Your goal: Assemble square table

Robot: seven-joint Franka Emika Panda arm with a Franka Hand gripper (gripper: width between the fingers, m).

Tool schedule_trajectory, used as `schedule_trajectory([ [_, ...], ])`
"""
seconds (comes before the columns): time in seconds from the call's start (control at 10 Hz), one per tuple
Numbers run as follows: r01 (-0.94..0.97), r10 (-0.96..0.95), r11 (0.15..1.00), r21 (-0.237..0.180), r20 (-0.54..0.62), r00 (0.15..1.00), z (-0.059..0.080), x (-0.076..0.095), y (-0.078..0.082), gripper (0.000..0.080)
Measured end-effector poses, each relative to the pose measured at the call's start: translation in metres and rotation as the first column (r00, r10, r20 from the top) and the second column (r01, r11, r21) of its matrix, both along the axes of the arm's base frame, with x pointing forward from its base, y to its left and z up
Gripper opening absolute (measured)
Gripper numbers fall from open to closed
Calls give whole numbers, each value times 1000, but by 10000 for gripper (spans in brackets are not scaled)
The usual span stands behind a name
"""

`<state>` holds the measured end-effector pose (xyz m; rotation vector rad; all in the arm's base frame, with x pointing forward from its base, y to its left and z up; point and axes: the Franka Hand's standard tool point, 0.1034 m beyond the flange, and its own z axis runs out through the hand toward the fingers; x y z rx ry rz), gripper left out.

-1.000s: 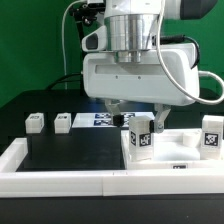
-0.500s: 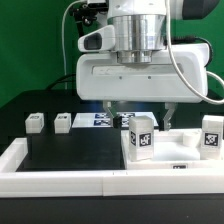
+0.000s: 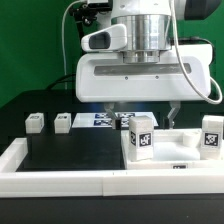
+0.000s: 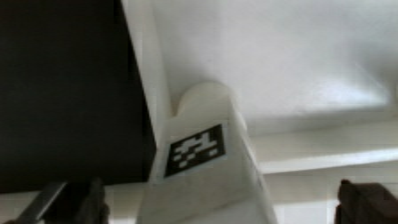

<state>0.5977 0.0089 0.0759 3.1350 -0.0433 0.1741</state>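
The white square table top (image 3: 170,152) lies flat at the exterior view's right. One chunky white leg (image 3: 141,135) with a tag stands upright on its near left corner. A second leg (image 3: 211,136) stands at the far right. Two more legs (image 3: 35,122) (image 3: 62,122) lie on the black surface at the left. My gripper (image 3: 142,110) hangs just above and behind the upright leg, jaws open and wide apart. In the wrist view the leg (image 4: 205,150) stands between my two fingers (image 4: 71,200), untouched by either, with the table top (image 4: 302,70) behind it.
The marker board (image 3: 103,120) lies flat behind the gripper. White rim bars (image 3: 60,180) edge the black surface at the front and left. The black mat (image 3: 70,150) lies between the small legs and the table top.
The gripper body has shifted slightly to the exterior view's right and looks a little larger. The legs and table top have not moved.
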Motion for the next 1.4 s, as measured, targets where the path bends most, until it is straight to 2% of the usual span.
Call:
schedule_trajectory([
  [0.3, -170, 170, 985, -38, -8, 985, 0, 0, 0, 649],
  [0.4, -163, 163, 986, -38, -8, 987, 0, 0, -1, 520],
  [0.5, -163, 163, 986, -38, -8, 987, 0, 0, -1, 520],
  [0.6, -163, 163, 986, -38, -8, 987, 0, 0, -1, 379],
  [0.7, -163, 163, 986, -38, -7, 987, 0, 0, -1, 291],
  [1.1, -140, 139, 990, -35, -7, 990, 0, 0, -1, 291],
  [1.4, 177, -178, 984, 18, 33, 984, -1, -1, -4, 291],
])
